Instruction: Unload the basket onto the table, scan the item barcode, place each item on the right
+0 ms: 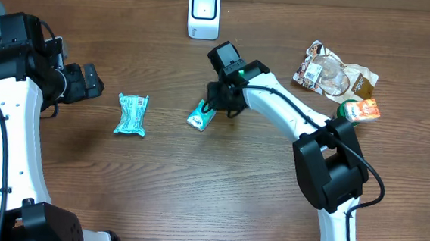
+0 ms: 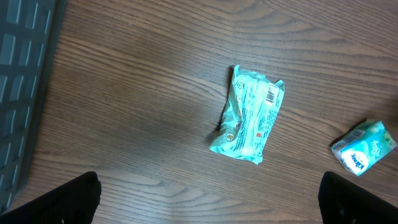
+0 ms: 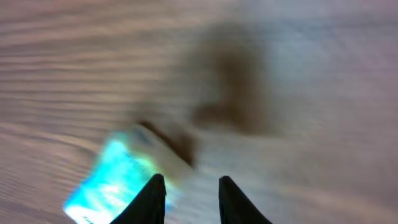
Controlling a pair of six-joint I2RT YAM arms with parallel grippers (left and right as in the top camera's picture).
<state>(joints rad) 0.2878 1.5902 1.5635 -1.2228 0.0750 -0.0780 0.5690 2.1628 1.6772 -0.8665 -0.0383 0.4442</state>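
While the scanner stands unused, overhead, the small teal pack lies on the surface beside the right tool. Left wrist: left tool spread wide, empty. Right wrist: blurred fingers slightly parted, pinching nothing; scanning seemingly remains.

On the left: rises from 7 o'clock in the overhead view, bends near 10 o'clock, points the left gripper toward 3 o'clock; holds its fingers spread wide. On the right: climbs from 5 o'clock, folds at the elbow, stretches toward 11 o'clock; tips the right gripper down near centre; shows fingertips parted by a narrow gap, wrist view blurred.
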